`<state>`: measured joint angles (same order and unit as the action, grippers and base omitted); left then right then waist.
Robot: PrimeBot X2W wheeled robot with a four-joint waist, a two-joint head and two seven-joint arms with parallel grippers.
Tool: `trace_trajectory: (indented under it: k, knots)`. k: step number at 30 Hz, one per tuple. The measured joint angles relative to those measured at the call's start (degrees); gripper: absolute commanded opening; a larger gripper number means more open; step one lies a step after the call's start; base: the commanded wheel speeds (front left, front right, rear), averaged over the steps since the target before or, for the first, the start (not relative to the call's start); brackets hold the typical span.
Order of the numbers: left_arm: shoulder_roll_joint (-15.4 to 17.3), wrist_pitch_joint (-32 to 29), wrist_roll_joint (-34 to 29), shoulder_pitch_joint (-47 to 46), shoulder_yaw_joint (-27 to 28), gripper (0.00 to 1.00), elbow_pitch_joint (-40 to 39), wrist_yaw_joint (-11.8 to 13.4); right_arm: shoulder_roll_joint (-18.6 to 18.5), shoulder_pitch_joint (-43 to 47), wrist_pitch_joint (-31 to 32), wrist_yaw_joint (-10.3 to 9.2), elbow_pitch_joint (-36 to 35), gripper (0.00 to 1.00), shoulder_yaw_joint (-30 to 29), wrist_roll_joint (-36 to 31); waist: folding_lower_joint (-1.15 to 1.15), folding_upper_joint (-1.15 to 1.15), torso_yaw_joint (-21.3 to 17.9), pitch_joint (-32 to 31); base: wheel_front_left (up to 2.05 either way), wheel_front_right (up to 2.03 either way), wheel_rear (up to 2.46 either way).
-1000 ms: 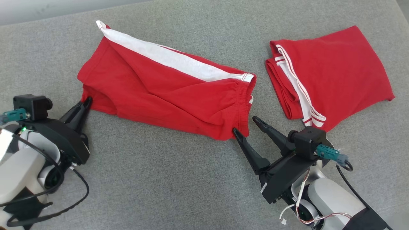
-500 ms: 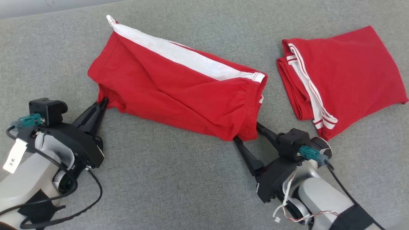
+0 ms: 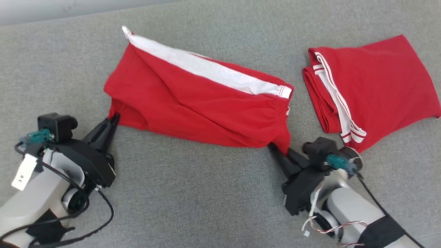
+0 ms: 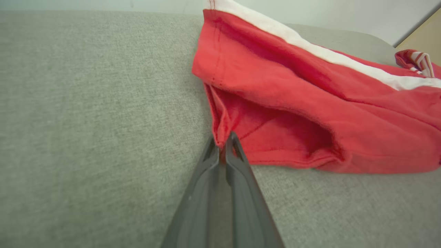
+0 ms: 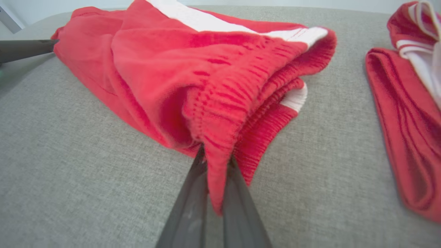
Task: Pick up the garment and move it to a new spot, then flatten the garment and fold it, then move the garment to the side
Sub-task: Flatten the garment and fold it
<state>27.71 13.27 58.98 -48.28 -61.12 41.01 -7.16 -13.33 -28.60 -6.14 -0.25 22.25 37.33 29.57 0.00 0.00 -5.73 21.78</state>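
Okay, I have both ends of the red shorts (image 3: 206,103) pinched; they lie across the middle of the grey cushion (image 3: 193,193). My left gripper (image 3: 113,119) is clamped on the leg hem at eight o'clock, my right gripper (image 3: 278,148) on the waistband corner at four. I judge this the pick-up step: next, lift both together, cloth taut, clear of the folded shorts (image 3: 375,79) at two o'clock.

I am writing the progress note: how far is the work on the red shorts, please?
Done so far, it seems: the red shorts lie spread and doubled lengthwise on the grey surface. In hand: the left end effector pinches the hem corner, the right end effector pinches the waistband corner, both shut. Remaining: finishing the fold and moving them aside; another red garment already lies folded at the right.
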Motion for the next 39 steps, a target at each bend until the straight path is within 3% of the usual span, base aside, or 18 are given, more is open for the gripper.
trace_trajectory:
  k: [8, 16, 23, 39]
  knots:
    - [-2.37, 0.47, 0.77, 3.81, -0.93, 0.00, 1.04, 0.00, -2.96, 1.82, -1.45, 3.77, 3.11, 0.00, -1.00, 2.32, 0.00, 0.00, 1.35, -3.36, 0.00, 0.00, 0.00]
    - [-5.61, 0.73, 2.61, 8.24, -1.60, 0.00, 1.37, 0.01, -4.41, 4.84, -2.00, 5.68, 5.52, 0.00, -1.38, 5.46, 0.00, 0.00, 4.13, -7.61, 0.00, 0.00, 0.00]
    - [-6.66, 0.75, 3.02, 11.78, -2.03, 0.00, 2.47, 0.00, -5.04, 8.70, -1.93, 6.80, 7.09, 0.00, -0.78, 8.47, 0.00, 0.00, 7.93, -11.09, 0.00, 0.00, 0.00]
    - [-7.12, 0.90, 4.03, 19.33, -1.97, 0.00, 2.13, 0.01, -6.31, 12.01, 0.08, 7.31, 7.14, 0.00, 0.47, 11.72, -0.01, -0.01, 14.88, -18.53, 0.00, 0.00, 0.00]
